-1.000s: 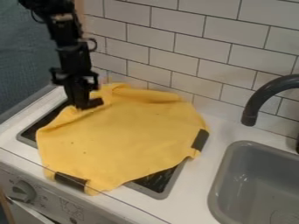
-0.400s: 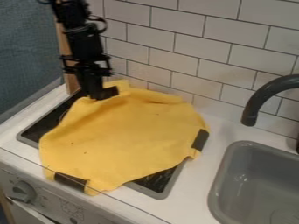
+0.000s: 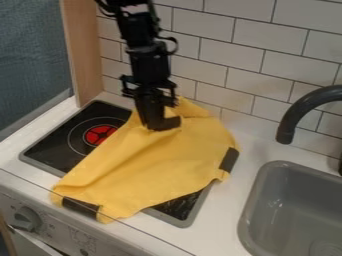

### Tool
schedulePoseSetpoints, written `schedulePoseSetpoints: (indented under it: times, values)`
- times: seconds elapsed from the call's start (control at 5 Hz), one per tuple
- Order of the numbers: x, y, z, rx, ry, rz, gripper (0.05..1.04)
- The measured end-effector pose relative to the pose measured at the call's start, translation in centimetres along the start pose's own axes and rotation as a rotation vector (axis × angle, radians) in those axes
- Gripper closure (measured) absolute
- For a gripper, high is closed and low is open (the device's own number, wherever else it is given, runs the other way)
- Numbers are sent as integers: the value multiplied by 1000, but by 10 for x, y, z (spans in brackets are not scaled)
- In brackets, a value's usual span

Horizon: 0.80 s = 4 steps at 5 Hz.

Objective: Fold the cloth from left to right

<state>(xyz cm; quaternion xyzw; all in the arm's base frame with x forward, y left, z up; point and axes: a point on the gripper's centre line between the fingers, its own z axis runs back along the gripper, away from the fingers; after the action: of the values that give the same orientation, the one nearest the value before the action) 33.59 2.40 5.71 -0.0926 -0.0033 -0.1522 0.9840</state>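
Note:
My black gripper hangs over the upper part of the yellow cloth, shut on its left edge near the back. From there the edge slants down to the cloth's front left corner. Dark patches mark the cloth at its front left and on its right side. The cloth lies over the right part of the stove, with raised folds behind and beside my gripper.
The black stovetop with a red burner is bare on the left. At the right are a grey sink and a dark faucet. A tiled wall stands behind.
My gripper has moved right, with the cloth's left edge following it. The left side of the stovetop and the red burner are now uncovered, while the cloth's right side has stayed in place.

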Motion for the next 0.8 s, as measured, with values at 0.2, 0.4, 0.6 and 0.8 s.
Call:
schedulePoseSetpoints:
  times: [0.2,0.4,0.6,0.8]
  values:
    - [9,-15,-6,32,5,-36,1035]
    - [9,-16,-20,35,37,-27,1020]
    - [3,-14,-30,29,88,1,879]
    - [2,-14,-32,25,96,12,627]
